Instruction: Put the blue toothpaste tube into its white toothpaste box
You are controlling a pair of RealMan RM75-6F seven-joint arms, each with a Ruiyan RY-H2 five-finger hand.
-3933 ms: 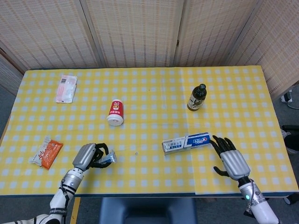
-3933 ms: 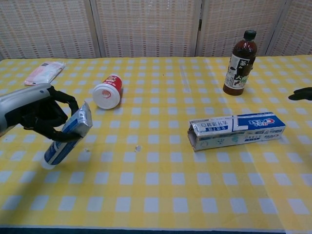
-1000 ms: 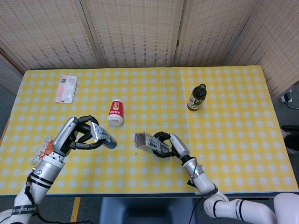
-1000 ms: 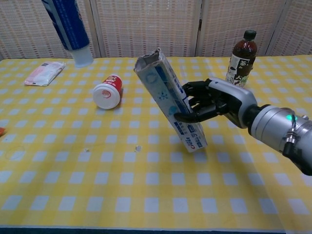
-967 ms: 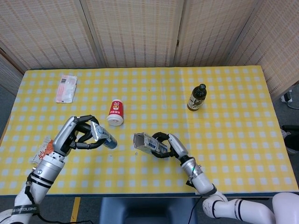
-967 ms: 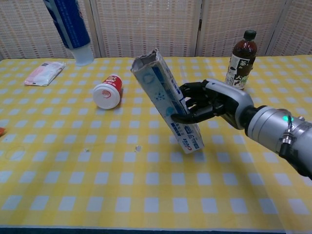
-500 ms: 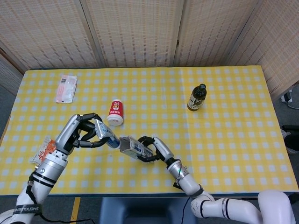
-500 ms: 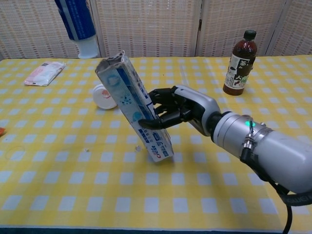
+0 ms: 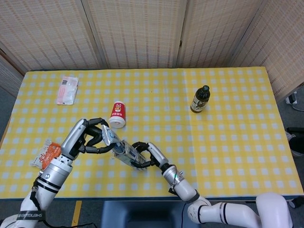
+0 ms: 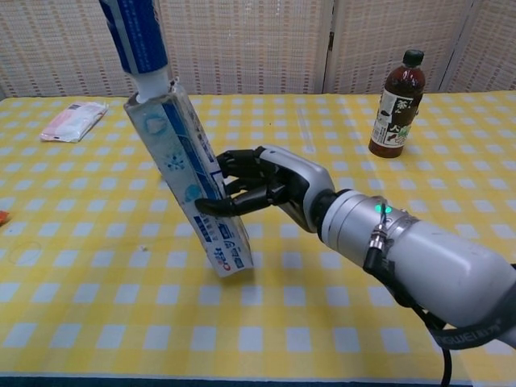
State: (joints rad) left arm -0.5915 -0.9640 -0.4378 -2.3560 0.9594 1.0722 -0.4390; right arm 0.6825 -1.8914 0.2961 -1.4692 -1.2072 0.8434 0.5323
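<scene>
My left hand (image 9: 84, 138) grips the blue toothpaste tube (image 10: 137, 39), cap end down; in the chest view only the tube shows, not the hand. Its white cap (image 10: 151, 83) sits right at the open top mouth of the white toothpaste box (image 10: 188, 181). My right hand (image 10: 258, 187) holds that box by its middle, tilted with the open end up and to the left. In the head view the tube (image 9: 109, 136) and the box (image 9: 127, 153) meet end to end between the two hands, with my right hand (image 9: 147, 155) on the box's near side.
A red and white canister (image 9: 118, 114) lies behind the hands. A dark bottle (image 10: 395, 105) stands at the back right. A pink packet (image 9: 67, 90) lies at the far left corner and an orange snack pack (image 9: 47, 155) near the left edge.
The right hand has carried the box leftward to the tube. The tube's cap now touches the box's open mouth, where half a second ago a gap separated them.
</scene>
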